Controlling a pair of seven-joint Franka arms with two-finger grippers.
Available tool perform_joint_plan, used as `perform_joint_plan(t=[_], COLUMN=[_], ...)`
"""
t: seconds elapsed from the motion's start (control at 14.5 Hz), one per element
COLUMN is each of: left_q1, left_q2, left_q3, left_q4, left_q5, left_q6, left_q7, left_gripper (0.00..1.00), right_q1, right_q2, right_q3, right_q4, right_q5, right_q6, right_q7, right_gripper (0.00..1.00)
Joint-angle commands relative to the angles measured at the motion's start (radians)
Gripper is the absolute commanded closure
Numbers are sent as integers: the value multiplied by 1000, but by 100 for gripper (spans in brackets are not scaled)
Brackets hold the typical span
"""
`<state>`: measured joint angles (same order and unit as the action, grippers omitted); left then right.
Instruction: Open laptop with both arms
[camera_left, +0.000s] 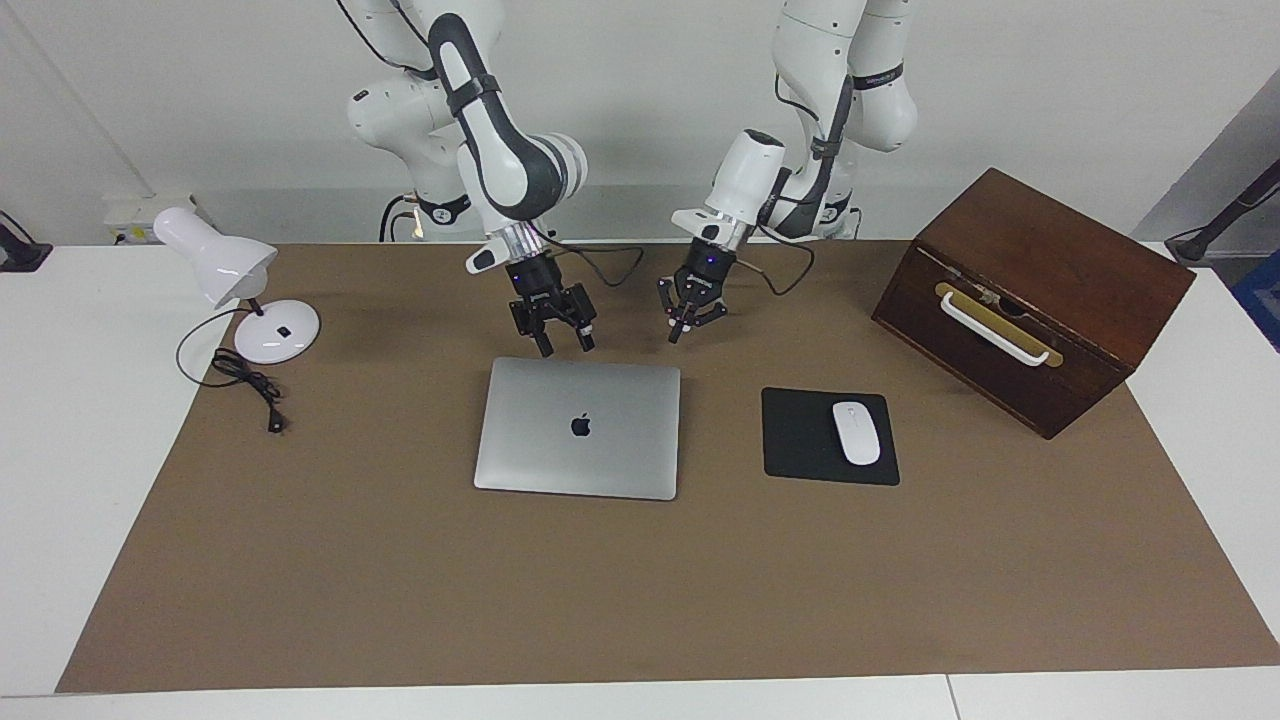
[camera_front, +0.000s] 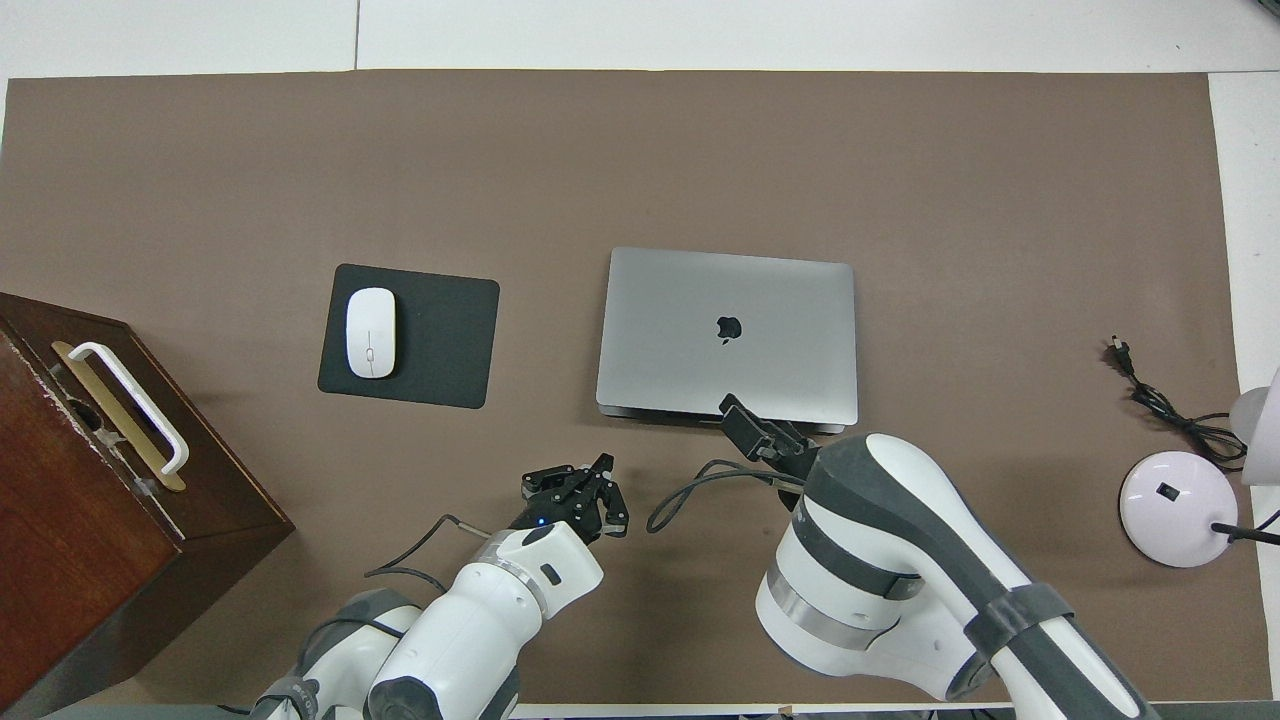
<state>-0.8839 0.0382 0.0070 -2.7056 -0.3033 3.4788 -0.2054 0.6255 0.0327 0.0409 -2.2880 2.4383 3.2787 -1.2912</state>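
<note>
One closed laptop (camera_left: 578, 428), one mouse (camera_left: 856, 432), one lamp (camera_left: 240, 290), one box (camera_left: 1030, 295). Right pincer (camera_left: 562, 348) spread over laptop's robot-side edge; left pincer (camera_left: 676, 333) pressed together over the mat beside it.

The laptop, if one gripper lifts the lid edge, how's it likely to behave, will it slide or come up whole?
The laptop looks slim, rigid metal and lies shut and flat on the brown mat, so it probably won't flex. Its smooth lid likely gives fingertips little purchase. Lifting the lid alone may raise or slide the base, so holding the base down seems wise.
</note>
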Motion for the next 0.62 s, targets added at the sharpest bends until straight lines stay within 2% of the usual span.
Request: perform_joint_plan(t=[0.0, 0.34, 0.55], left_q1=[-21, -21, -20], left_q2=[51, 121, 129], left_q3=[14, 18, 19], left_q4=[49, 108, 118], left_q5=[-28, -36, -36], left_q6=[16, 17, 20], left_q7=[-2, -2, -2], left_gripper=[100, 100, 100], right_q1=[23, 23, 23], right_q2=[7, 9, 9], right_q3=[-6, -4, -4], right_q4=[18, 16, 16], right_q5=[39, 39, 39], right_q6=[35, 44, 44], right_q7=[-31, -31, -31], right_gripper=[0, 0, 0])
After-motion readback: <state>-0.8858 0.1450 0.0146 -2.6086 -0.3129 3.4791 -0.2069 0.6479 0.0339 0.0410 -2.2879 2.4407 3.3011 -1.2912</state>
